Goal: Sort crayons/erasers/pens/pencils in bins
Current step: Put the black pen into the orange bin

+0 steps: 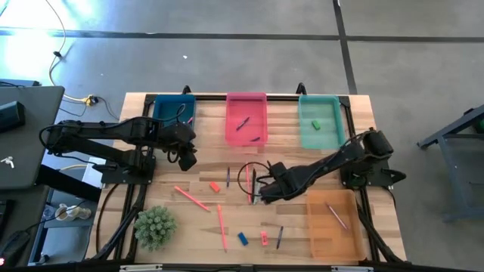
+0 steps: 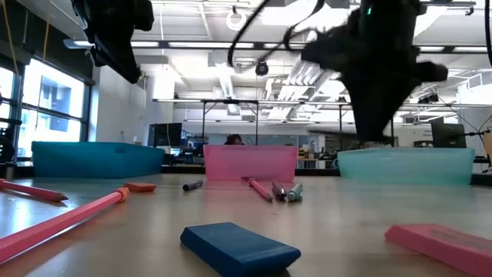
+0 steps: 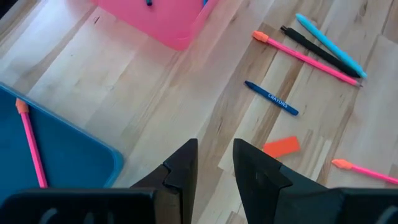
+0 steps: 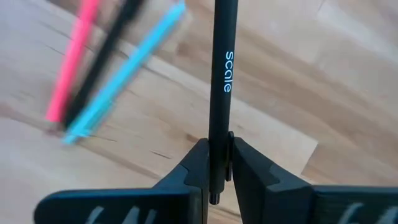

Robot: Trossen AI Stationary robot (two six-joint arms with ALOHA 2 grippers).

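Note:
My right gripper (image 4: pixel 219 163) hovers over the table's middle (image 1: pixel 265 189), shut on a black pen (image 4: pixel 221 74) printed "scale". Pink, black and cyan pens (image 4: pixel 99 74) lie on the wood beneath it. My left gripper (image 3: pixel 214 155) is open and holds nothing; it hangs just in front of the dark blue bin (image 1: pixel 174 109). The pink bin (image 1: pixel 246 117), the teal bin (image 1: pixel 318 121) and the orange bin (image 1: pixel 333 223) rest flat on the table. A blue eraser (image 1: pixel 243 239), a pink one (image 1: pixel 264 239) and an orange-red one (image 1: pixel 215 187) lie loose. My right gripper pinches the black pen between its two fingers near one end (image 4: pixel 217 155), and a short stub (image 4: pixel 213 198) sticks out behind them. The pen runs along the fingers and points forward past their tips. It is lifted clear of the table.
Pink pencils (image 1: pixel 191 198) (image 1: pixel 222 227), a blue crayon (image 3: pixel 270 98) and a purple stick (image 1: pixel 279 237) lie scattered on the wood. A spiky green plant (image 1: pixel 155 227) stands near the front left corner. The dark blue bin holds a pink pencil (image 3: pixel 31 143).

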